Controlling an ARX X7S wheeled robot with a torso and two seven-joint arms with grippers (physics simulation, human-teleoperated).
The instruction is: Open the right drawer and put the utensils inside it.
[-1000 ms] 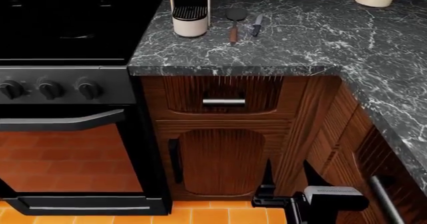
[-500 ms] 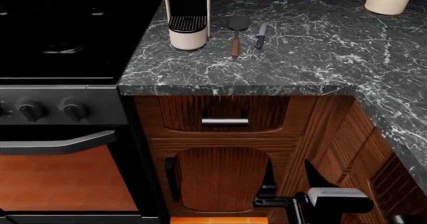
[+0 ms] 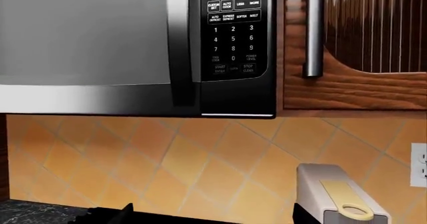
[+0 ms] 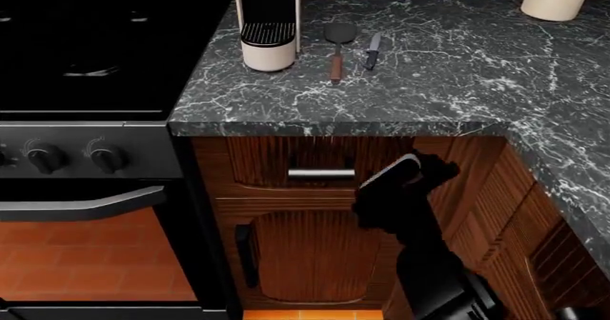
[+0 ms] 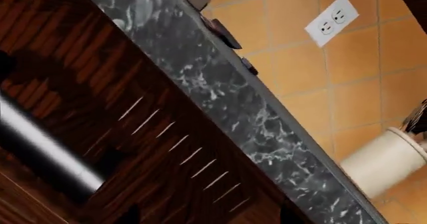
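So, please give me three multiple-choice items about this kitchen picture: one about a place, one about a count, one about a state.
1. Where do the utensils lie?
A. in the drawer
B. on the countertop
C. on the stove

2. How many stove knobs show in the head view?
A. two
B. four
C. six

3. The right drawer is:
A. shut
B. half open
C. removed

Answers:
1 B: the spatula and the knife rest on the countertop beside the coffee machine.
2 A: two stove knobs show.
3 A: the right drawer sits flush, right end effector near the handle.
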